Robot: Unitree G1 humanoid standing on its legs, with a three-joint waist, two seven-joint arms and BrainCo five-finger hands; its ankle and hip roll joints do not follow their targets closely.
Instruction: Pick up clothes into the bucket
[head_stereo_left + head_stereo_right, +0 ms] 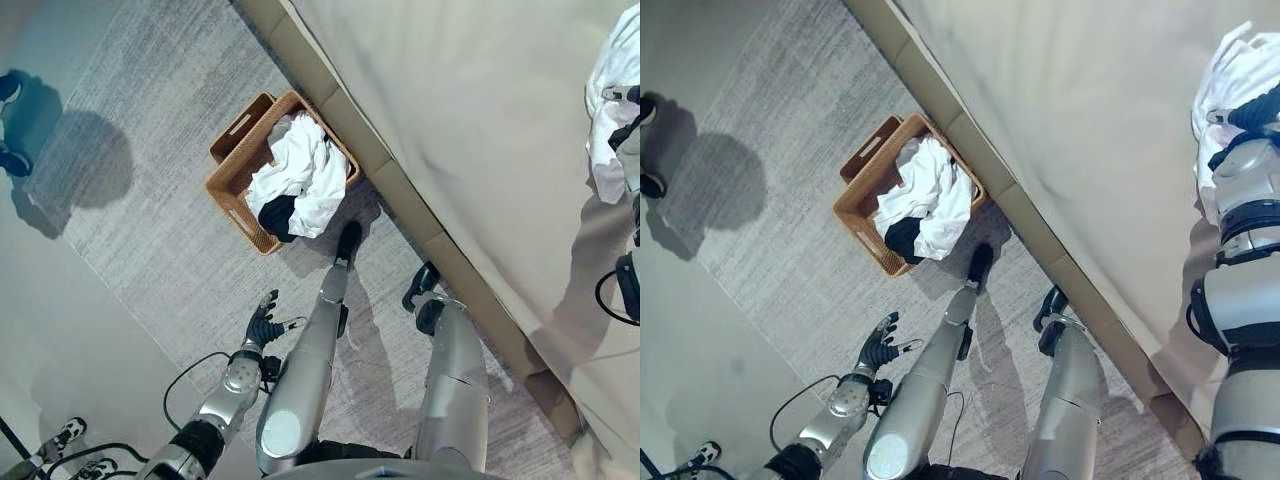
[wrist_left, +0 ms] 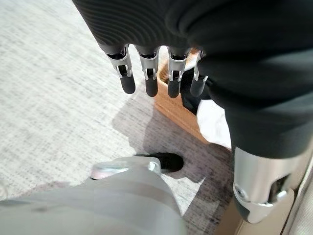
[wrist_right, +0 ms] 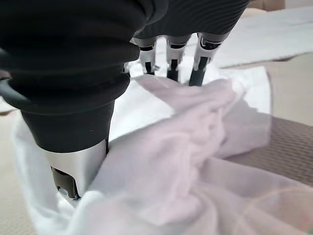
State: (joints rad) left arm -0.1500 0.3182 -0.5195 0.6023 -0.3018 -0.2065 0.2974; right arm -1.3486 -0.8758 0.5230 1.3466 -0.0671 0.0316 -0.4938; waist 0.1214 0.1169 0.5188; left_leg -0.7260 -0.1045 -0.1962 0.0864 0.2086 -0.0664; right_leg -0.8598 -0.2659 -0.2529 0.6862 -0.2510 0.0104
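A woven brown basket [image 1: 226,190] stands on the grey carpet beside the bed, holding a white garment [image 1: 300,170] and a dark one [image 1: 277,215]. Another white garment [image 1: 1230,75] lies crumpled on the bed at the far right. My right hand [image 1: 1248,116] rests on it. In the right wrist view its fingers [image 3: 171,61] reach out straight with the tips pressed into the white cloth [image 3: 186,147], and the thumb sinks into the folds. My left hand [image 1: 262,322] hangs low over the carpet, open and holding nothing, its fingers [image 2: 149,81] pointing toward the basket.
The beige bed [image 1: 480,120] runs diagonally across the right side, its padded frame edge [image 1: 400,190] right next to the basket. A person's dark shoes [image 1: 8,95] stand at the upper left. More shoes [image 1: 65,432] sit at the lower left.
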